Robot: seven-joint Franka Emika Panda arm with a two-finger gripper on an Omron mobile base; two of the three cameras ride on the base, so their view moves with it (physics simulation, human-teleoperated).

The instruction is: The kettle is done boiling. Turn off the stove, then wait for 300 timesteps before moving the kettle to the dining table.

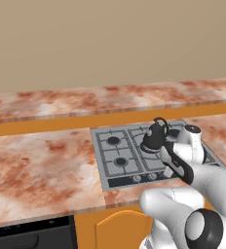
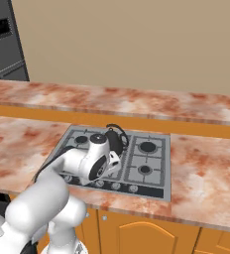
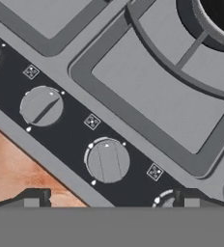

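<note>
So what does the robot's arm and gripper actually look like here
The arm is glossy white, built of rounded tubular segments with dark joints and a black band along the forearm. The gripper ends in two small dark grey finger tips.

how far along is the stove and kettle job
Nothing looks finished. The kettle sits on the stove. In hand: the hand hangs open over the knob strip, a knob below its fingertips. Left: turning it off, the wait, moving the kettle to the table.

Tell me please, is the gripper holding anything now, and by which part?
Nothing is held. The gripper hangs open above the dark knob strip of the flat grey metal gas stove, fingertips apart above a round grey knob without touching it.
</note>
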